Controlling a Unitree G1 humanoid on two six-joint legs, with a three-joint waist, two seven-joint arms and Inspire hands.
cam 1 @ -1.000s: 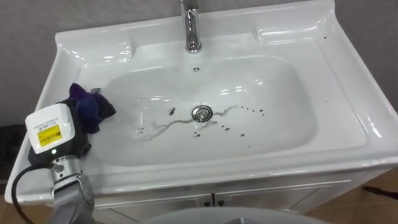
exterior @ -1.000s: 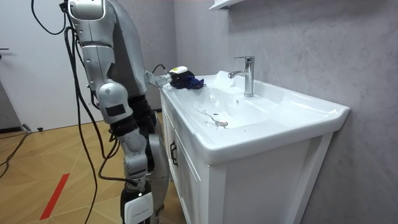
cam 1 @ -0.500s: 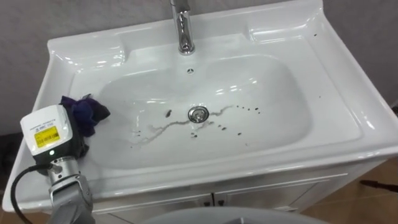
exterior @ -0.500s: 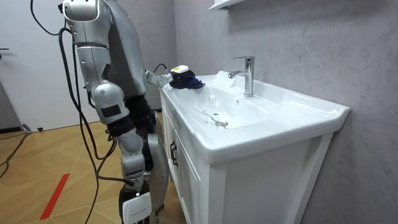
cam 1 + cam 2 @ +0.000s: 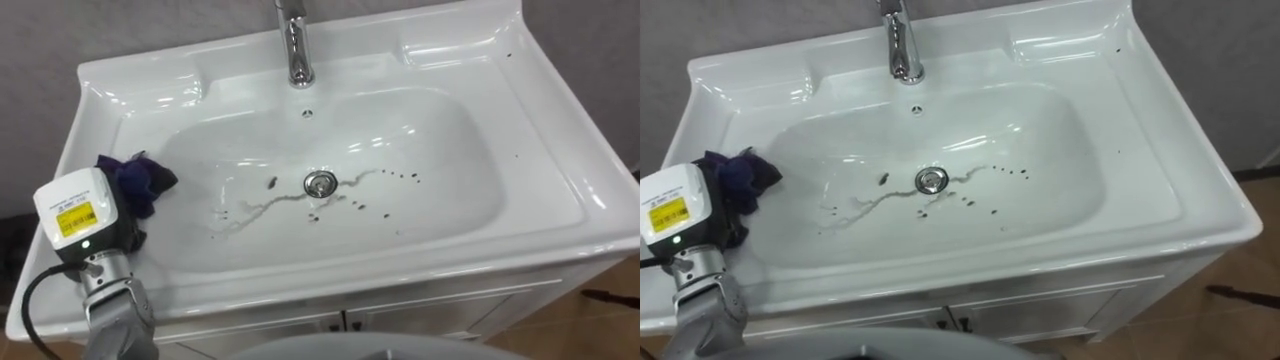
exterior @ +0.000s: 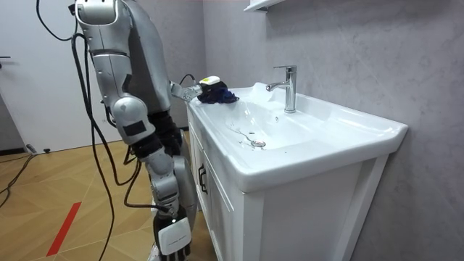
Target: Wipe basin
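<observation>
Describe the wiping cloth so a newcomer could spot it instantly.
Start at the white basin with its chrome tap. At its left edge, by the robot's left hand, lies the cloth. It is crumpled and dark blue-purple, the only soft dark thing on the white porcelain.

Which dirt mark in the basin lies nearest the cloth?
The pale grey streak running left from the drain; its left end reaches toward the cloth, while the dark specks sit nearer the drain.

You have the white basin (image 5: pixel 560 190) glossy, soiled: a thin dirty streak (image 5: pixel 262 206) runs left from the drain (image 5: pixel 320 183), and dark specks (image 5: pixel 402 177) are scattered to the drain's right. The dark blue cloth (image 5: pixel 140 180) lies bunched at the bowl's left rim.
</observation>
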